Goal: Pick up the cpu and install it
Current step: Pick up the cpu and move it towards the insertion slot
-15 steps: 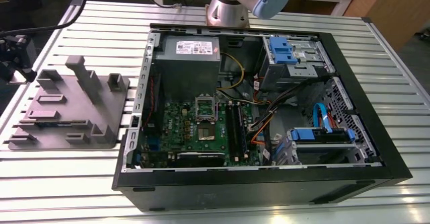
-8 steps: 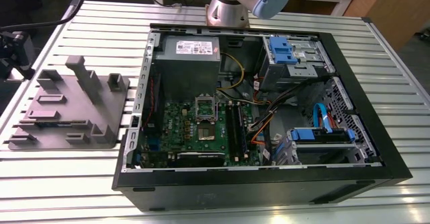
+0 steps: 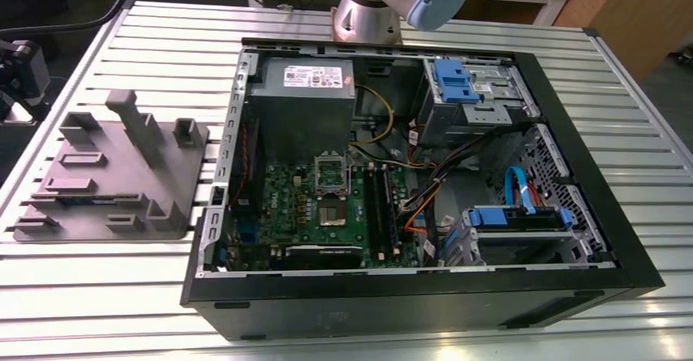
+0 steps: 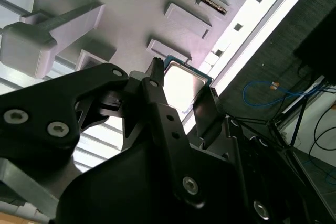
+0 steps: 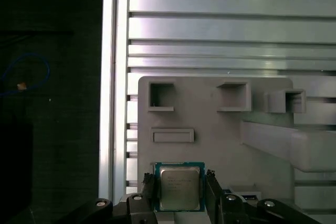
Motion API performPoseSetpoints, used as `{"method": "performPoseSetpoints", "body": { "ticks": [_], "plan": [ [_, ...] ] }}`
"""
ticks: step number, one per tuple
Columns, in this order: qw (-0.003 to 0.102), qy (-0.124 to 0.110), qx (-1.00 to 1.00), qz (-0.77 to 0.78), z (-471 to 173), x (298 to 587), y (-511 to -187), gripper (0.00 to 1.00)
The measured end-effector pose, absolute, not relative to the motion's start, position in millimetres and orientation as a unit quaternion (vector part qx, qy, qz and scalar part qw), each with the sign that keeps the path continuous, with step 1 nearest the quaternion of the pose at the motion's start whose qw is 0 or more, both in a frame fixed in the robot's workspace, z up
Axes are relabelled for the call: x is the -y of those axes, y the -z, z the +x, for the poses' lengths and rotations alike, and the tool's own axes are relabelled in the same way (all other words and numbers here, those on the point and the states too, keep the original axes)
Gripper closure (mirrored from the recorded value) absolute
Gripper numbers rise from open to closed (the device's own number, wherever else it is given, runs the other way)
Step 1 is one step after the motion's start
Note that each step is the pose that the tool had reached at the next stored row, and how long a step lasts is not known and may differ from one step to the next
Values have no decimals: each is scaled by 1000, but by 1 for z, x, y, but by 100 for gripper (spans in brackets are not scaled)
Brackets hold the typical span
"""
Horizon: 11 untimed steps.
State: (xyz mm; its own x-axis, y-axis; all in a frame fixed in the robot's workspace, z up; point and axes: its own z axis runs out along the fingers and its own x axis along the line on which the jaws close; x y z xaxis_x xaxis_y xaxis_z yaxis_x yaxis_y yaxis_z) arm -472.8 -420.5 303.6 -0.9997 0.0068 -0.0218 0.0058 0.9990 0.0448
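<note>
The cpu [image 5: 181,186], a small square chip with a pale metal top and a green rim, sits between my gripper's [image 5: 181,191] two black fingers [image 5: 148,190], above the grey tray [image 5: 210,124]. The fingers meet two opposite edges of the chip, so the gripper is shut on it. In the second wrist view the cpu [image 4: 184,83] shows bright between the fingers [image 4: 155,80], close to the grey tray's [image 4: 131,9] edge. The chip is lifted off the tray. In the exterior view the grey tray [image 3: 97,174] lies at the left, and the green board's socket [image 3: 330,174] is inside the open computer case.
The open black computer case [image 3: 423,296] stands on the ribbed metal table [image 3: 141,45], with a grey power supply [image 3: 303,93], blue drive brackets [image 3: 455,81] and loose cables inside. One tall post rises from the tray. The arm's base [image 3: 368,12] stands behind the case.
</note>
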Motion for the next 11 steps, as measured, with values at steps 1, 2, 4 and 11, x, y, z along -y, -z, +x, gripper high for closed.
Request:
{"method": "performPoseSetpoints", "body": {
  "ticks": [1,2,4,11],
  "plan": [
    [11,-22,-1000,3,-473,420,-304,53],
    [11,-22,-1000,3,-473,420,-304,53],
    [11,-22,-1000,3,-473,420,-304,53],
    [11,-22,-1000,3,-473,420,-307,53]
  ]
}}
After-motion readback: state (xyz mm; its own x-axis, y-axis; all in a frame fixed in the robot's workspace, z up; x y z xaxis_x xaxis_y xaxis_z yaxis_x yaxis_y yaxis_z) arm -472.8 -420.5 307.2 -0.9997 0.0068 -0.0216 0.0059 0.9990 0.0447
